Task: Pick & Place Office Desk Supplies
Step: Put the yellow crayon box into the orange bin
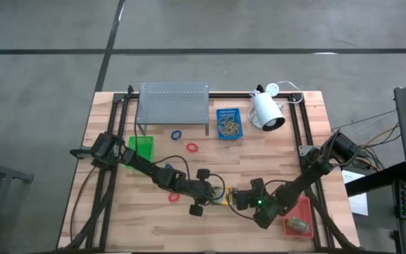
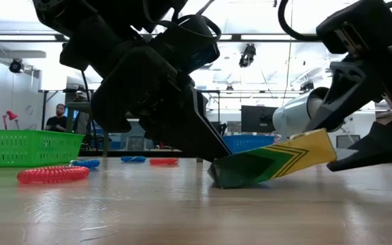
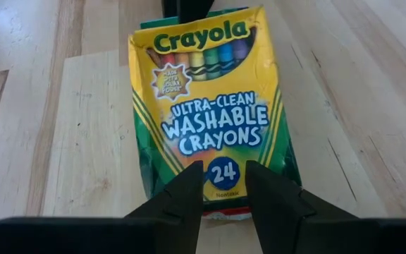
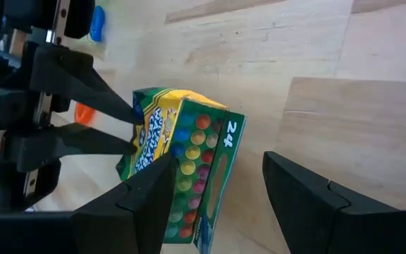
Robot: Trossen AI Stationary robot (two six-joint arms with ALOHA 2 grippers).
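Note:
A green-and-yellow crayon box (image 1: 222,199) lies tilted near the table's front middle, between my two grippers. Its low end (image 2: 218,178) rests on the wood and its other end (image 2: 322,146) is raised. My left gripper (image 3: 223,176) comes from the table's left and is shut on the low end. My right gripper (image 4: 218,159) comes from the right and stands open around the raised end. One of its fingers (image 4: 146,194) is close beside the box and the other (image 4: 298,194) stands well off it. Whether it touches the box I cannot tell. My left gripper has both fingertips (image 3: 189,185) on the box's bottom end (image 3: 224,169), by the printed "24", close together near the middle of its width. The fingers slant down from the table's left, along the box. That end sits on the table and the far end points up.
A green tray (image 1: 143,147) stands at the left and a blue tray (image 1: 229,123) with rubber bands at the back. A red tray (image 1: 298,217) holding a small box is at the front right. Red loops (image 1: 192,147) and blue loops (image 1: 176,133) lie loose in front of the grey shelf (image 1: 173,102) and by my left arm.

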